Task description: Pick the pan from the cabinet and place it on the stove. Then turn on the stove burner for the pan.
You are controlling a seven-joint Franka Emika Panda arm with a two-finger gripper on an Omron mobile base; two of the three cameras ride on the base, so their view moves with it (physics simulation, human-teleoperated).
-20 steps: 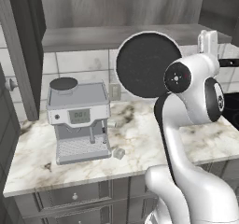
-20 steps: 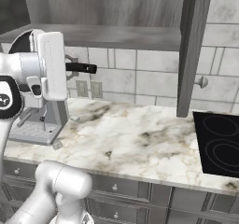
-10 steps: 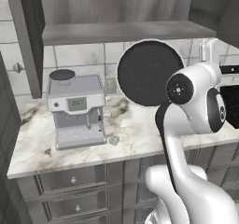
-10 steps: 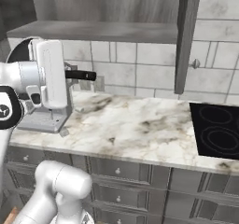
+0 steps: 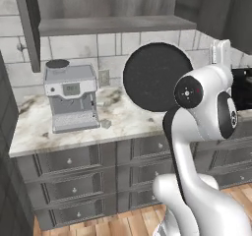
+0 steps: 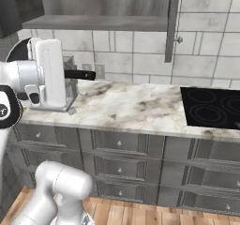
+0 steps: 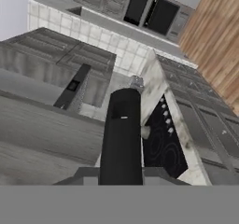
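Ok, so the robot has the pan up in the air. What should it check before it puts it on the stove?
1. Pan held tight: ok. The gripper is shut on the handle of the pan.
2. Pan out of the cabinet: ok, it hangs in front of the tiled wall.
3. Pan level: not ok. It stands on edge, its black inside facing the left base camera.
4. Stove free: ok, no pot shows on the black glass.
5. Path free: ok. The coffee machine sits on the far side from the stove.
6. Open cabinet door hangs between pan and stove: cannot tell if it clears.
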